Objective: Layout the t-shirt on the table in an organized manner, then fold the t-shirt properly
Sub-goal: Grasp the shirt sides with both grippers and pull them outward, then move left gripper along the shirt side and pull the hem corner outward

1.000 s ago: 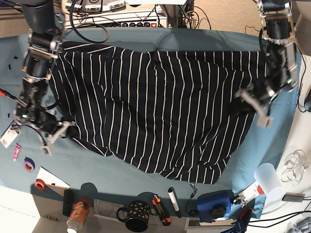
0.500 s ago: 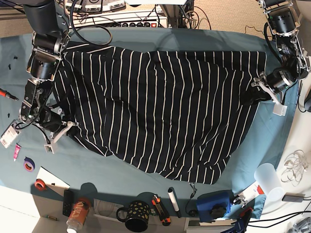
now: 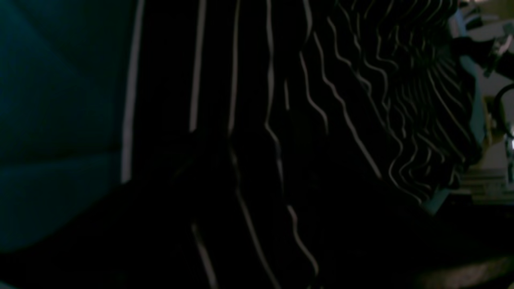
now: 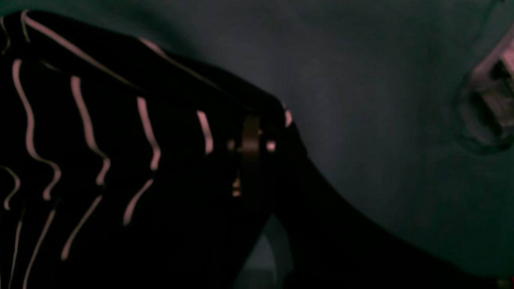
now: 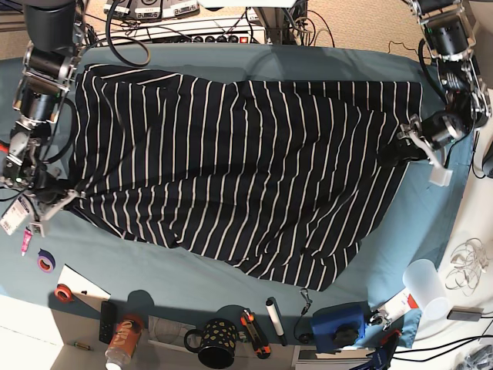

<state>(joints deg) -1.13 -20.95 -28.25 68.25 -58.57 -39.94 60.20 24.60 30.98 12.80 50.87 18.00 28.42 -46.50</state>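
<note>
The table (image 5: 231, 55) is covered in smooth teal cloth, and a strip of wires and plugs (image 5: 185, 23) runs along its far edge; on the near edge sit a spotted mug (image 5: 217, 343), a can (image 5: 125, 339), a white marker (image 5: 276, 320) and a blue box (image 5: 339, 324); a clear cup (image 5: 426, 285) stands off to the side. The t-shirt (image 5: 231, 169) lies spread wide over the middle of the table; it is dark with thin white stripes; its near edge slants and the cloth looks a bit wavy. The right gripper (image 5: 48, 212) is at one end of the shirt, a little above the table, and it has pinched a corner of the striped cloth; the right wrist view shows that corner tucked at the fingers. The left gripper (image 5: 416, 142) is at the other end, touching the shirt's side edge; its wrist view is very dark, so I cannot tell if its fingers are closed or apart.
</note>
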